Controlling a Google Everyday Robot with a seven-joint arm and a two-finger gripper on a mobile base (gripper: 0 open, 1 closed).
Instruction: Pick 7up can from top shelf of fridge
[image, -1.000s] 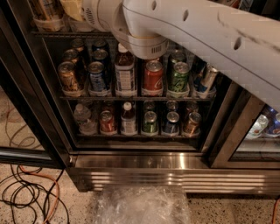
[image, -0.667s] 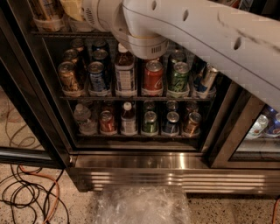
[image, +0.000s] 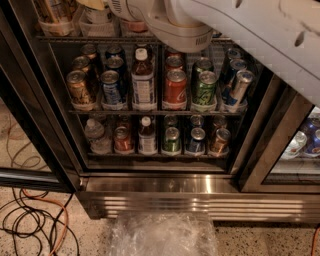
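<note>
Upward and rightward the arm (image: 250, 30) has shifted, baring more of the tubs (image: 55, 27). Beyond it the fridge (image: 200, 185) shows its lower racks (image: 150, 113) full of cans. Farthest up, the end effector (image: 94, 4) sits at the top shelf (image: 60, 38), mostly cut off. Whether it grips anything I cannot tell. No 7up can shows there, so the pick looks unfinished.

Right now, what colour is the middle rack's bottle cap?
White cap, camera view; claw at top-centre edge.
</note>
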